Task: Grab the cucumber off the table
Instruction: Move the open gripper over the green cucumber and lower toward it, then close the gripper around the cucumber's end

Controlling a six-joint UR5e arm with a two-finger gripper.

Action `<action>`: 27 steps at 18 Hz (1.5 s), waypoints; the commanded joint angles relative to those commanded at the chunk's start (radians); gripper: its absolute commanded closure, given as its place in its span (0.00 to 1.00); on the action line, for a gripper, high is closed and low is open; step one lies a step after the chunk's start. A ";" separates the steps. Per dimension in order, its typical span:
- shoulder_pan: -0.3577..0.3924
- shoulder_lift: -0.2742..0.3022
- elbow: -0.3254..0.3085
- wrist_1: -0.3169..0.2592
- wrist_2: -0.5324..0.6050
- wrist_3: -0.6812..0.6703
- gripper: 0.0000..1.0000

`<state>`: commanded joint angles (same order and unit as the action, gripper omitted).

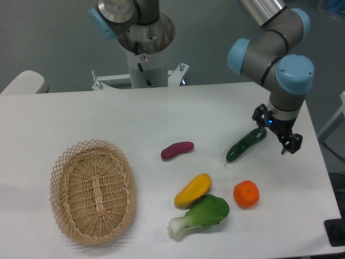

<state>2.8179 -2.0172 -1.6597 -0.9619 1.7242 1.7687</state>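
The cucumber (245, 144) is slim and dark green with pale speckles. It lies at an angle on the white table (215, 108) at the right, with its thin stem tip pointing down-left. My gripper (276, 130) hangs over the cucumber's upper right end. Its jaws are open, with one finger (259, 114) at the upper left and the other (294, 144) at the lower right. I cannot tell whether the fingers touch the cucumber.
A purple-red sweet potato (177, 150) lies left of the cucumber. A yellow mango-like fruit (193, 189), a bok choy (200, 216) and an orange (246, 193) lie toward the front. A wicker basket (91, 190) stands at the front left. The table's right edge is close to my gripper.
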 joint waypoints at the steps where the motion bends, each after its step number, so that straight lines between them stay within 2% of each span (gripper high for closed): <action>1: 0.003 -0.002 -0.021 0.014 0.002 -0.002 0.00; 4: 0.020 -0.003 -0.078 0.104 -0.011 -0.038 0.00; 8: 0.020 -0.011 -0.106 0.111 -0.041 -0.110 0.00; 18: 0.017 -0.009 -0.178 0.127 -0.090 -0.114 0.00; 23: 0.009 -0.009 -0.180 0.127 -0.089 -0.112 0.00; 24: 0.009 -0.009 -0.177 0.127 -0.089 -0.114 0.13; 25: 0.008 -0.011 -0.173 0.127 -0.089 -0.114 0.36; 26: 0.008 -0.012 -0.172 0.126 -0.087 -0.112 0.53; 27: 0.006 -0.014 -0.170 0.126 -0.087 -0.112 0.64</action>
<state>2.8241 -2.0310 -1.8301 -0.8360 1.6368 1.6567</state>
